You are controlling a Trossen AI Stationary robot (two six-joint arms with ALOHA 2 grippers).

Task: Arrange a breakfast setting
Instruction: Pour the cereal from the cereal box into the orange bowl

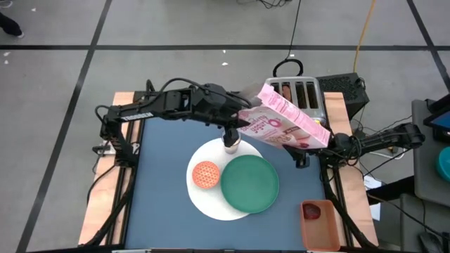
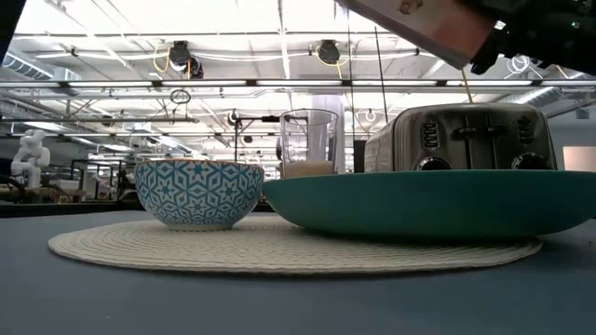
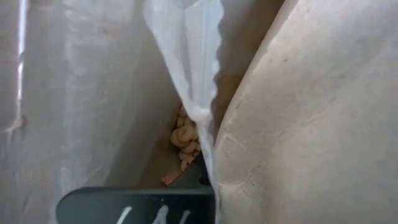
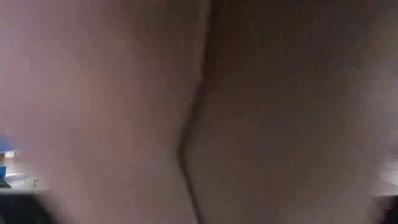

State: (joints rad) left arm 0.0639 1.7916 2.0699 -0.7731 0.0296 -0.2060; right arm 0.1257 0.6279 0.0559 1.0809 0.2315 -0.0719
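Note:
The pink cereal box (image 1: pixel 285 125) hangs tilted over the table's far middle, its open end higher and toward the left, above the milk glass (image 1: pixel 231 145). My left gripper (image 1: pixel 238 119) is shut at that open end. My right gripper (image 1: pixel 329 143) is part open around the box's other end. The left wrist view looks into the box at its clear liner (image 3: pixel 186 56) and cereal pieces (image 3: pixel 185 140). The glass, the blue-patterned bowl (image 2: pixel 199 191) and the green plate (image 1: pixel 249 183) stand on the large white round placemat (image 1: pixel 204 204), which looks woven. My left gripper is shut at the box's open end (image 1: pixel 246 116), coming level from the table's left. The place of contact lies below the wrist picture's edge, so whether it has a flap or the liner cannot be told. My right gripper holds the box's closed end (image 1: pixel 320 139) from the table's right; the box itself fills the wrist view and hides the fingers. The box is lifted clear and slopes up toward the glass.
The silver toaster (image 1: pixel 299 95) stands at the far edge behind the box. An orange cup (image 1: pixel 318 223) with a dark red fruit (image 1: pixel 313 210) sits at the near right corner. Blue table surface lies bare to the left of the white placemat.

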